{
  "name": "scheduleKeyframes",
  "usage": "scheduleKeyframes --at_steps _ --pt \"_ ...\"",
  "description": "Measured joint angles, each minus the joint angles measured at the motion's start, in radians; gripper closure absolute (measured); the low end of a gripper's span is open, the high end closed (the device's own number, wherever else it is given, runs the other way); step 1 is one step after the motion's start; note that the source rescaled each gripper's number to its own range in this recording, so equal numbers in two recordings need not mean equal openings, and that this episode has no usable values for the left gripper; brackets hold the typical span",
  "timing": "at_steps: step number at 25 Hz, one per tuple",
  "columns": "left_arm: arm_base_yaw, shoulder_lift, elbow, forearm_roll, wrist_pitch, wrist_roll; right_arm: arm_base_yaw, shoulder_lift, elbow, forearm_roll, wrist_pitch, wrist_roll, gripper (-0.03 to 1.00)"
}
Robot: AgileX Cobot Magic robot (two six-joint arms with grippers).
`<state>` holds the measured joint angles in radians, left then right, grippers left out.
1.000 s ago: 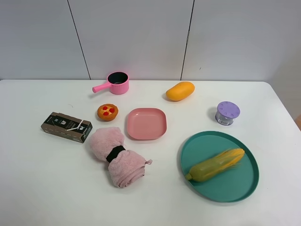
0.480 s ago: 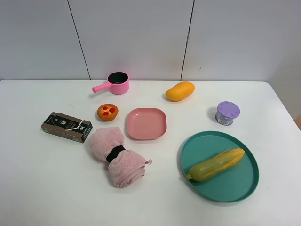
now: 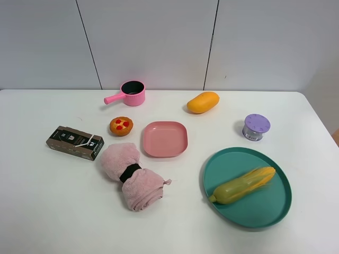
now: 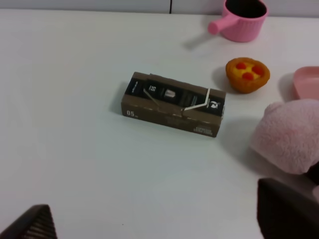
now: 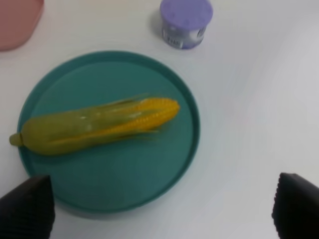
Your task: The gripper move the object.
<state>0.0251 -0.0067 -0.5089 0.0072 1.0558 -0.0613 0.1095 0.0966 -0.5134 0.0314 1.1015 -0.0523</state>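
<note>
The small round tart [image 3: 121,126], with an orange-brown crust and a yellow top with red dots, sits on the white table left of the pink square plate [image 3: 164,138]. It also shows in the left wrist view [image 4: 247,74], beyond the brown box [image 4: 173,103]. My left gripper [image 4: 159,221] is open and empty, well short of the tart, with the box between them. My right gripper [image 5: 160,209] is open and empty in front of the teal plate [image 5: 164,164] holding a corn cob [image 5: 94,125]. Neither arm shows in the exterior high view.
A pink pot [image 3: 131,93] and an orange mango [image 3: 203,102] stand at the back. A purple-lidded cup [image 3: 256,127] is at the right. A rolled pink towel [image 3: 131,176] lies in front of the tart, and the brown box [image 3: 74,142] to its left.
</note>
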Motion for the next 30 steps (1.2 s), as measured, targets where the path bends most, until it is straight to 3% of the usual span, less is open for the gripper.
scheduleKeyframes --at_steps 14,30 --pt "0.0 0.0 0.0 -0.001 0.0 0.0 -0.011 -0.012 0.007 0.015 -0.026 0.004 -0.03" --pt "0.0 0.0 0.0 -0.001 0.0 0.0 -0.238 -0.099 0.007 0.025 -0.032 0.004 -0.03"
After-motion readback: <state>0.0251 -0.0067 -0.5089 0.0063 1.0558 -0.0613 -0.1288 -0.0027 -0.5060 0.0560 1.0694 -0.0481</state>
